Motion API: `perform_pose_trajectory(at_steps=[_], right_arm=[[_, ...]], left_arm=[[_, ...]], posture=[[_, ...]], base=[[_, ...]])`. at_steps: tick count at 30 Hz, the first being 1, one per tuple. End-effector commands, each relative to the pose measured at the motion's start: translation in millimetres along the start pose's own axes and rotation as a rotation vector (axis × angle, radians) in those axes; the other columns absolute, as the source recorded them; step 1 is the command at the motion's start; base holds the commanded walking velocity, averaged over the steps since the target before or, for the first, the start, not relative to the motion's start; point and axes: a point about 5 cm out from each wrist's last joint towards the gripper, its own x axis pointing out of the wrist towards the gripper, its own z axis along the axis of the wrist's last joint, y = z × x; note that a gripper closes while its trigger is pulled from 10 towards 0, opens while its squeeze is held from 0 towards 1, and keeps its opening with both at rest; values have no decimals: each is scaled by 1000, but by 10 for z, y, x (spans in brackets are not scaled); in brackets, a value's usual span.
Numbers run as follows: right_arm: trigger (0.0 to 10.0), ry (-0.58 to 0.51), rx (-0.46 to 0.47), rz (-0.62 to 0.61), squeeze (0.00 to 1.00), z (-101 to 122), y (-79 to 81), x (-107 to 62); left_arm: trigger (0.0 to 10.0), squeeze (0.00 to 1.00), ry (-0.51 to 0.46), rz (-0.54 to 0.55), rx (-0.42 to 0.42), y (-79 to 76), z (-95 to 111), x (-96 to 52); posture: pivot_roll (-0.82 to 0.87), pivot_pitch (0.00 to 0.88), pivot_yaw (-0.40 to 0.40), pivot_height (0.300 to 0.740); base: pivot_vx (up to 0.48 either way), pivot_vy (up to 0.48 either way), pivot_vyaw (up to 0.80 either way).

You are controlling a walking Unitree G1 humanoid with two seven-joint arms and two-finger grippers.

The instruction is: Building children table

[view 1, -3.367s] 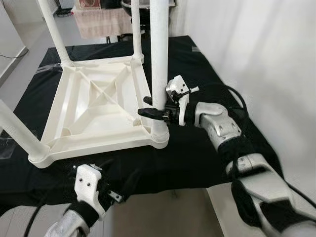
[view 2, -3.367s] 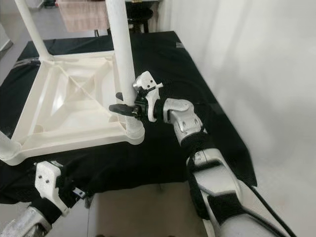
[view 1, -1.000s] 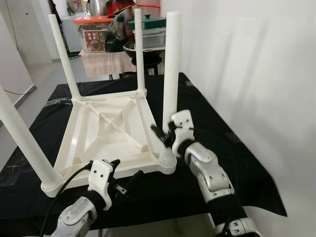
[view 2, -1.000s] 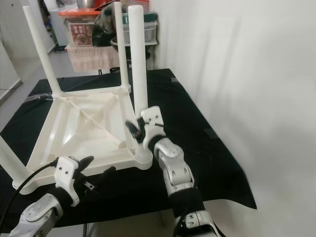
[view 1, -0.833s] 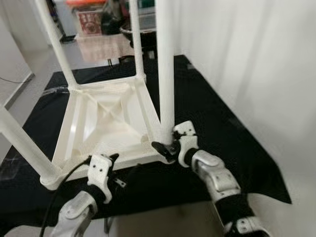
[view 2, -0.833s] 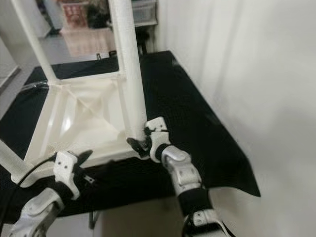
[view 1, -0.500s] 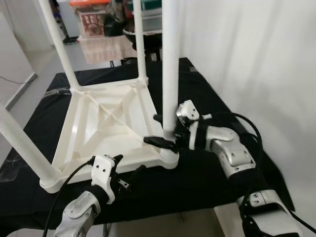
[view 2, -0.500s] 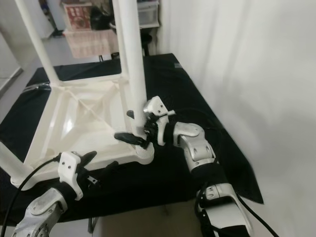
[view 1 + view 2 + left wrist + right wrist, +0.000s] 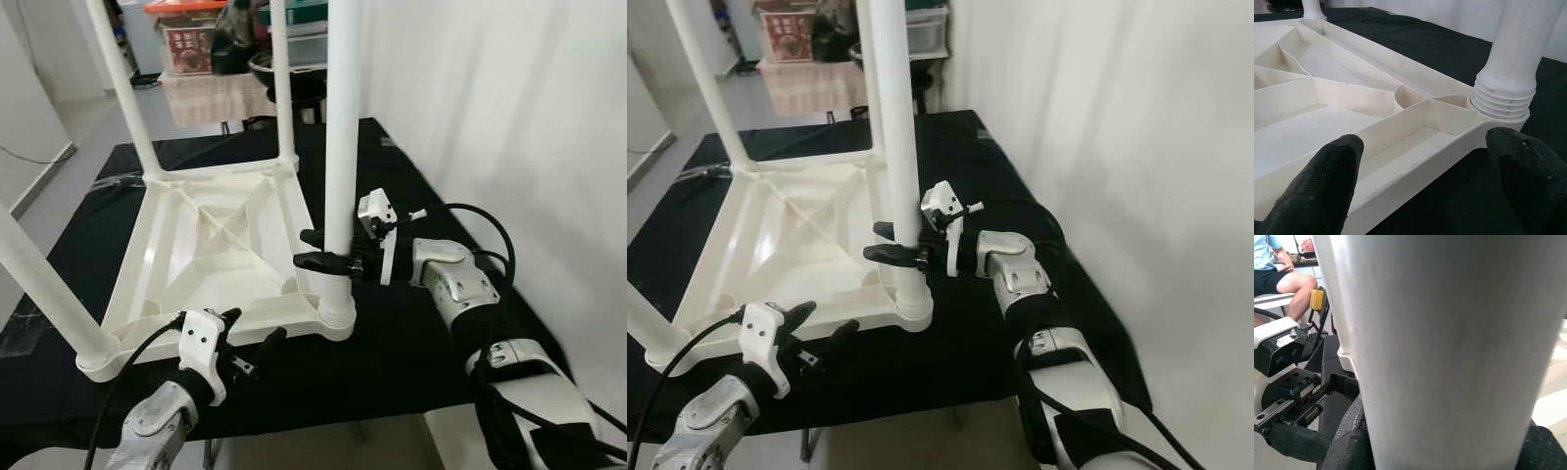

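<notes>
Our right pincer (image 9: pixel 315 250) clenches the near leg (image 9: pixel 340 147); our left pincer (image 9: pixel 1425 181), fingers spread, faces the upturned tabletop's rim (image 9: pixel 1415 166); our right wrist view catches a seated person (image 9: pixel 1276 269).

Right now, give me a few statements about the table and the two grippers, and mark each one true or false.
1. The white table lies upside down on a black cloth. True.
2. The right gripper is closed around the nearest leg. True.
3. The left gripper is clamped on the table's edge. False: it is open, in front of the near edge and not touching it.
4. The table has only two legs fitted. False: four legs stand up from its corners.
5. The right gripper holds the leg at its top end. False: it holds low, just above the corner socket.
</notes>
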Motion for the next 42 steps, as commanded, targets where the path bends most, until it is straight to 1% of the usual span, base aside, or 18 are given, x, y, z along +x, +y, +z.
perform_pose_trajectory(at_steps=[1,9,10,11,12,14,20,21,23,24,25,26,28,30,31,32,36,42], right_arm=[[0,6,10,15,0,-46,12,9],[0,39,37,-226,0,-239,2,-71],[0,-29,78,-692,0,-251,-156,-84],[0,50,56,-787,0,-487,69,-32],[0,50,56,-787,0,-487,69,-32],[0,144,109,-852,0,-875,463,14],[0,165,128,-783,0,-903,440,24],[2549,165,130,-786,0,-893,432,19],[2549,167,130,-798,0,-882,418,6],[10000,143,153,-764,247,-853,408,20],[10000,143,153,-764,247,-853,408,20],[10000,109,162,-694,1000,-789,417,67],[10000,29,183,-567,1000,-632,399,152],[10000,29,183,-567,1000,-632,399,152],[10000,-15,159,-457,1000,-465,393,204],[10000,-31,124,-334,0,-333,383,224],[10000,39,-41,-120,0,-207,366,165],[10000,60,-34,-2,0,-136,212,80]], left_arm=[[10000,0,-6,6,-6,3,-4,5],[10000,0,-11,3,-12,6,8,-5],[10000,0,-11,2,-11,5,8,-16],[10000,0,-14,3,-15,6,18,-26],[10000,0,-14,3,-15,6,18,-26],[10000,0,-17,8,-23,20,17,-42],[10000,0,-22,7,-35,10,29,-59],[10000,0,-26,13,-38,14,30,-62],[10000,0,-28,16,-40,16,32,-63],[10000,0,-28,14,-40,15,34,-60],[10000,0,-28,14,-40,15,34,-60],[10000,0,-27,12,-41,16,34,-58],[10000,0,-27,8,-42,17,35,-52],[10000,0,-27,8,-42,17,35,-52],[10000,0,-27,7,-43,17,34,-46],[10000,0,-26,5,-44,20,30,-34],[10000,0,-25,3,-46,25,21,-5],[10000,0,-24,6,-44,42,12,16]], posture=[[12,0,-3,740],[-3,0,-2,740],[2,0,-19,740],[10,0,-16,740],[10,0,-16,740],[-19,0,10,740],[-10,0,-3,740],[-16,0,-1,740],[-17,0,0,740],[-14,0,-2,740],[-14,0,-2,740],[-13,0,-1,740],[-14,0,2,740],[-14,0,2,740],[-15,0,3,740],[-13,0,1,740],[2,0,-5,740],[18,0,-11,740]], base=[[0,0,0],[0,0,0],[0,0,0],[0,0,0],[0,0,0],[0,0,0],[0,0,0],[0,0,0],[0,0,0],[0,0,0],[0,0,0],[0,0,0],[0,0,0],[0,0,0],[0,0,0],[0,0,0],[0,0,0],[0,0,0]])
